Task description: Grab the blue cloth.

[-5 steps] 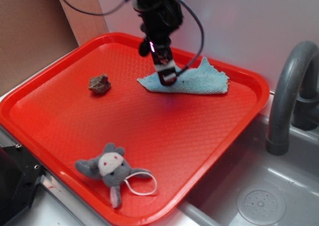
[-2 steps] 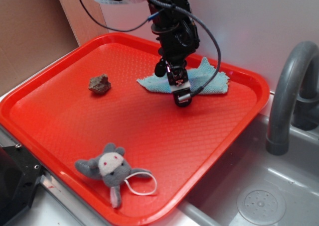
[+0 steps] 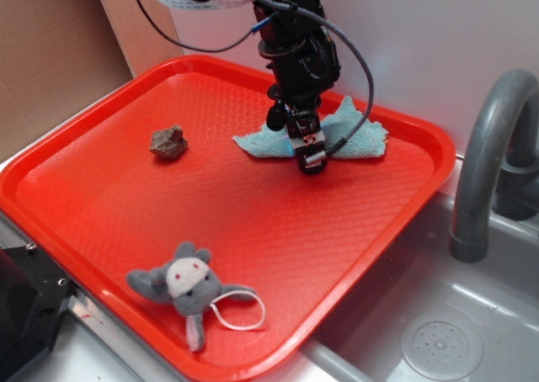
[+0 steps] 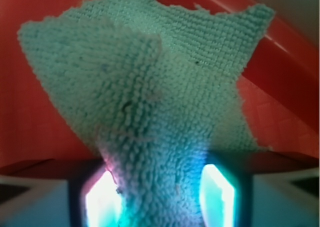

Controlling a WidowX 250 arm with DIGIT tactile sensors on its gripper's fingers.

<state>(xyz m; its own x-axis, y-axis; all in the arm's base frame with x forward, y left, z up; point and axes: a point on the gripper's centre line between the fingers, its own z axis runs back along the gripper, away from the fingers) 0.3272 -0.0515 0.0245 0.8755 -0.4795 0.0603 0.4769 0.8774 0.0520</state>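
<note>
Black pincer (image 3: 308, 156) clamped on a pulled-up fold of the thin light blue-teal knitted cloth (image 3: 349, 135), at far side of ribbed red plastic tray (image 3: 253, 222).

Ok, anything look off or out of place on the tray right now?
Nothing spilled or broken. The blue cloth is bunched up into a ridge between the gripper fingers, its ragged edges splayed on the red tray. The brown lump and the grey plush toy lie apart, untouched.
</note>
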